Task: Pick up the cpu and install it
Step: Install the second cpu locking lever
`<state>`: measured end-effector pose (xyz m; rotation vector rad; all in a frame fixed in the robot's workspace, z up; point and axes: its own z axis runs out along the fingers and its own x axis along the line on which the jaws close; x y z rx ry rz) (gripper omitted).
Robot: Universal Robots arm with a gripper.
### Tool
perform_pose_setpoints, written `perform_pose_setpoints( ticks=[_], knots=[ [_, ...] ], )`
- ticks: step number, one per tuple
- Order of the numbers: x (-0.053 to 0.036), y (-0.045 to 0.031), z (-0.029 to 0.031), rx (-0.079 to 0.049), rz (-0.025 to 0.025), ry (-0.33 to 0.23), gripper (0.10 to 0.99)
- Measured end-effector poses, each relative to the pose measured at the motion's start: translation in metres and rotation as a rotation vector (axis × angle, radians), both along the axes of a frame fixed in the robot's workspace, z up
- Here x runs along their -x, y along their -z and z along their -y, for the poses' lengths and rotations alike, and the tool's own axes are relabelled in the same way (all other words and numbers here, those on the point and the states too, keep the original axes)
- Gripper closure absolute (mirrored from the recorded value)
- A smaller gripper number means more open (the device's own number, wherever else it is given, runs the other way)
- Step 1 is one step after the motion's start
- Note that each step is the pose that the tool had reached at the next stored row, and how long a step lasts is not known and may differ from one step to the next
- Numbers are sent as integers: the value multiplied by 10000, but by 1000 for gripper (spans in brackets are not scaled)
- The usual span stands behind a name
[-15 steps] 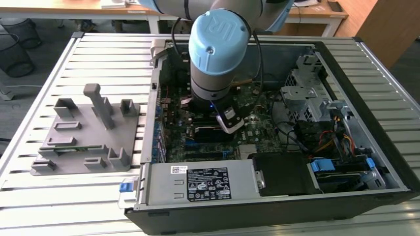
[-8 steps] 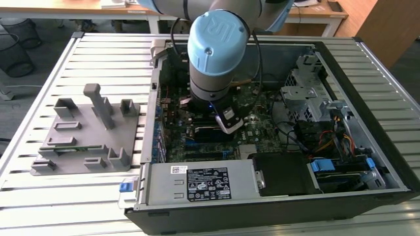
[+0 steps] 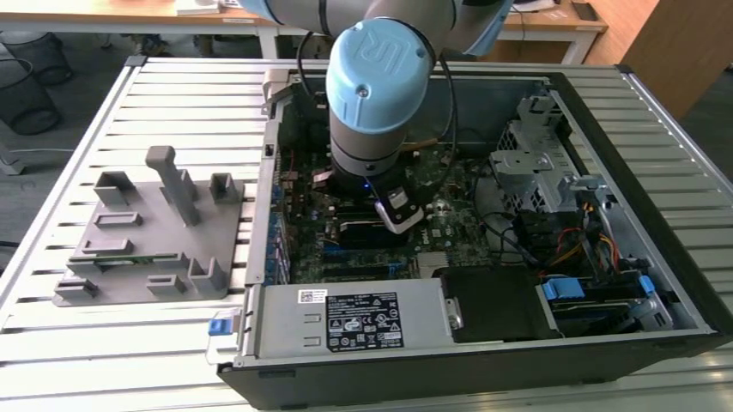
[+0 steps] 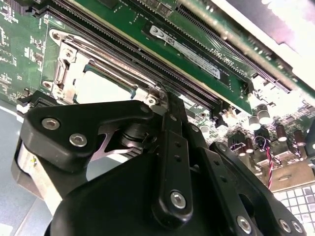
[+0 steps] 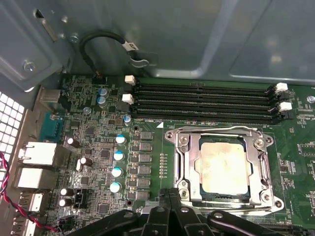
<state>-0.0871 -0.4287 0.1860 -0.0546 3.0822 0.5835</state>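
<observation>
My pincer [image 5: 170,216] hangs low over the green board, and it is shut on nothing. The cpu [image 5: 224,167] lies flat in its socket, just beside my pincer.

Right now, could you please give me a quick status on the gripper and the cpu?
Gripper low over the motherboard, beside the socket. Cpu seated in the socket. Nothing lying on it.

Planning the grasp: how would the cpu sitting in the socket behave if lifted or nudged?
The cpu looks like a flat, rigid metal-topped square, so probably stiff and light. Its smooth top may be slippery. Lying flat inside the socket frame, it seems unlikely to tip or slide.
</observation>
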Motion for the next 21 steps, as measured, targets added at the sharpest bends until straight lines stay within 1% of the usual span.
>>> perform_pose_setpoints(
  ticks=[2,6,13,21],
  knots=[
    [0,-8,-2,-35,4,1,980],
    [1,-42,0,-45,0,-1,980],
    [1,-176,0,-54,0,-1,980],
    [1,-313,0,-194,0,-1,980]
  ],
)
